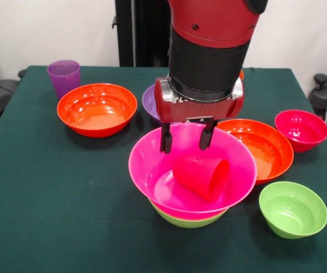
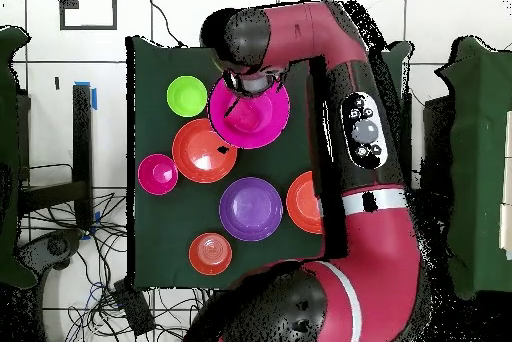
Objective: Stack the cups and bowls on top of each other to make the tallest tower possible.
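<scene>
Front view: red-pink cup (image 1: 202, 177) beneath pincer (image 1: 186, 138)

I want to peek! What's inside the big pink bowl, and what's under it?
A red-pink cup lies tipped inside the big pink bowl. A lime green bowl sits underneath, mostly covered.

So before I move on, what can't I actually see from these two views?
- Purple bowl: front view, mostly behind the arm.
- Lime green bowl under the hot pink bowl: only its lower edge shows; anything between them is hidden.
- Red-pink cup: overhead view, the arm covers part of it.
- Tool: overhead view, under the arm.
</scene>
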Available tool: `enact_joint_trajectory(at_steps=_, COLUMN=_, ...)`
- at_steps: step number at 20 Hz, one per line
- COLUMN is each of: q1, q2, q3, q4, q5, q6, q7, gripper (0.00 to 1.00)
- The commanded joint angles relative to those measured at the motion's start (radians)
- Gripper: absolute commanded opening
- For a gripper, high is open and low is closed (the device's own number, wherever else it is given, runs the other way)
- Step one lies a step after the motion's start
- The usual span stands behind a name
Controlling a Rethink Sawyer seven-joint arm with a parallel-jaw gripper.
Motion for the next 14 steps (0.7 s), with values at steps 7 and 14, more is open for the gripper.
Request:
enact_joint_trajectory(at_steps=7, q1=0.095, q2=0.075, q3=-0.197, q4=-0.067, q5=0.112, q6=-0.012, q7=0.612, gripper=1.0)
enact_joint_trajectory(at_steps=14, q1=0.11, q2=0.077, q3=-0.242, q4=0.018, q5=0.188, q6=-0.116, q7=0.753, gripper=1.0)
